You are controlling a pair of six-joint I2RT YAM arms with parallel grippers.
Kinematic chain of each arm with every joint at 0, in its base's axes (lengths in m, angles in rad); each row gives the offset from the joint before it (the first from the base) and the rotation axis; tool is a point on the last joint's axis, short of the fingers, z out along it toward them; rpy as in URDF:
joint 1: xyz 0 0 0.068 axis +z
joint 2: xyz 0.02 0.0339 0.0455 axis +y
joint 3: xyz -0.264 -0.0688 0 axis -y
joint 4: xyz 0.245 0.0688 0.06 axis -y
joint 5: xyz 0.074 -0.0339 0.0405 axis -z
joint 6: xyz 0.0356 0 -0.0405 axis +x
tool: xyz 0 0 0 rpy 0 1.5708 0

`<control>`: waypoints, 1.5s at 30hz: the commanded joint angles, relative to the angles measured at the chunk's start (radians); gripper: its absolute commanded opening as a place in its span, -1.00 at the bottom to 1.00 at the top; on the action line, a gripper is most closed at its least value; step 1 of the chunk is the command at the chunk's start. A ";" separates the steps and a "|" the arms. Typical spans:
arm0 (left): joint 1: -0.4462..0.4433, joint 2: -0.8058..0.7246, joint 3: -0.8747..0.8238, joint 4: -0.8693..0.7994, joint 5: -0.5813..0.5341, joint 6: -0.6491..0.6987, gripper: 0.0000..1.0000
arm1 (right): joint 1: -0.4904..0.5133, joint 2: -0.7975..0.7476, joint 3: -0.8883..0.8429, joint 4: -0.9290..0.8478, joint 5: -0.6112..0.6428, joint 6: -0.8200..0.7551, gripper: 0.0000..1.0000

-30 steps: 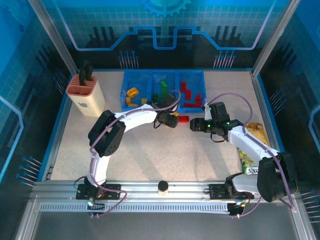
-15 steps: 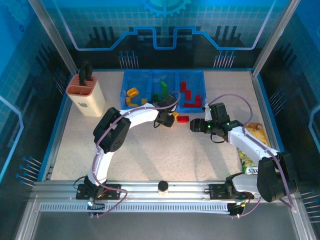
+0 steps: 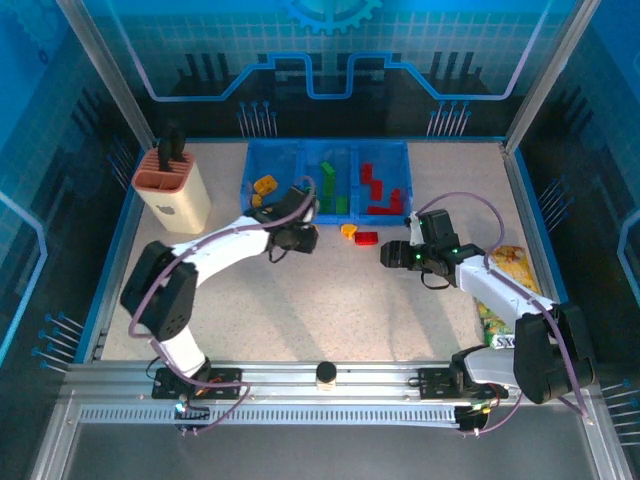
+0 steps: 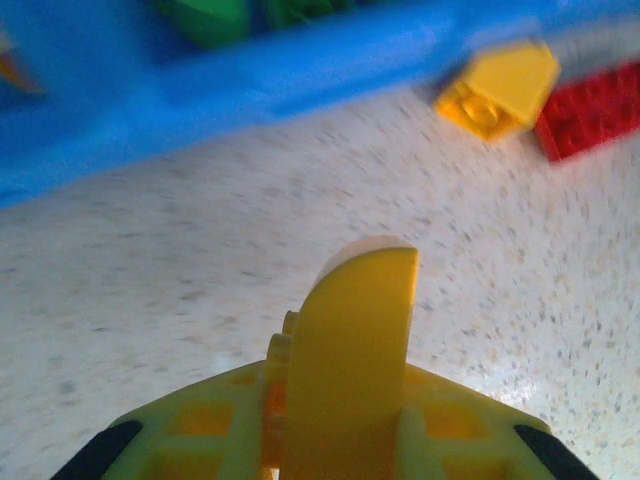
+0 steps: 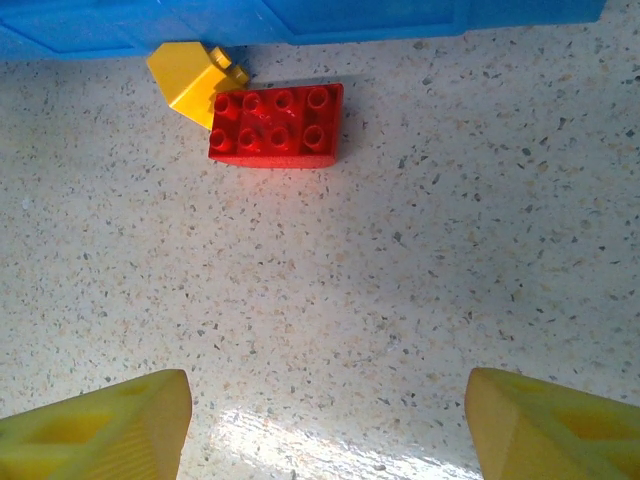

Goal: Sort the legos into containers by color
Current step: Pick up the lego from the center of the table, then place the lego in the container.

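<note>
Left wrist — left pincer (image 4: 340,430) clamped on yellow brick (image 4: 355,330) | right pincer (image 5: 330,425) wide — red brick (image 5: 277,125) ahead

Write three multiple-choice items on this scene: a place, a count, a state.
1. The red brick lies: A) inside the tray; B) on the table before it, beside a yellow brick; C) by the beige holder.
2. Bricks loose on the table: A) two; B) five; C) none.
3. The right gripper is: A) shut on the red brick; B) open, holding nothing; C) shut, holding nothing.
Key: 1 B, it sits on speckled table below the blue wall; 2 A, just the red and yellow ones; 3 B, its fingers stand wide apart.
</note>
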 commanded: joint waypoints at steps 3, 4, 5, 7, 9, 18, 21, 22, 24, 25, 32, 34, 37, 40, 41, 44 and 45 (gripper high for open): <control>0.146 -0.054 0.018 0.001 0.023 -0.088 -0.53 | -0.013 0.009 -0.012 0.039 -0.047 0.032 0.46; 0.165 -0.044 0.045 -0.007 0.014 -0.085 -0.52 | -0.011 0.008 -0.012 0.039 -0.048 0.036 0.46; 0.183 -0.026 0.078 -0.011 0.009 -0.076 -0.52 | -0.008 0.005 -0.011 0.038 -0.048 0.038 0.46; 0.219 0.034 0.161 -0.036 0.009 -0.061 -0.51 | -0.005 0.001 -0.012 0.035 -0.053 0.041 0.46; 0.250 0.123 0.272 -0.092 0.008 -0.044 -0.52 | -0.001 -0.005 -0.010 0.021 -0.057 0.040 0.46; 0.282 0.340 0.600 -0.255 -0.045 0.018 0.38 | 0.003 -0.115 -0.051 -0.038 -0.029 0.027 0.46; 0.271 0.265 0.568 -0.215 -0.028 0.015 0.58 | 0.001 -0.145 -0.064 -0.056 -0.018 0.022 0.46; 0.261 0.232 0.548 -0.197 -0.027 0.022 0.60 | 0.001 -0.152 -0.067 -0.056 -0.018 0.024 0.46; 0.222 0.178 0.519 -0.174 -0.056 0.053 0.62 | 0.001 -0.156 -0.073 -0.047 -0.022 0.034 0.47; 0.196 0.155 0.512 -0.173 -0.079 0.071 0.62 | 0.001 -0.155 -0.075 -0.039 -0.027 0.040 0.46; -0.014 0.082 0.398 -0.136 -0.089 0.156 0.53 | 0.002 -0.132 -0.083 -0.004 -0.049 0.065 0.46; -0.054 0.087 0.348 -0.119 -0.075 0.130 0.53 | 0.002 -0.135 -0.084 -0.007 -0.047 0.065 0.46; -0.091 0.106 0.268 -0.074 -0.042 0.073 0.51 | 0.003 -0.143 -0.086 -0.013 -0.036 0.059 0.46; -0.113 0.134 0.215 -0.025 -0.019 0.016 0.49 | 0.001 -0.142 -0.089 -0.013 -0.030 0.057 0.45; -0.120 0.147 0.207 -0.014 -0.013 0.003 0.48 | 0.000 -0.139 -0.089 -0.009 -0.031 0.058 0.43; -0.136 0.187 0.202 0.015 -0.008 -0.018 0.49 | -0.001 -0.129 -0.091 0.005 -0.040 0.067 0.39; -0.139 0.203 0.206 0.019 -0.001 -0.024 0.48 | -0.004 -0.123 -0.092 0.012 -0.044 0.069 0.39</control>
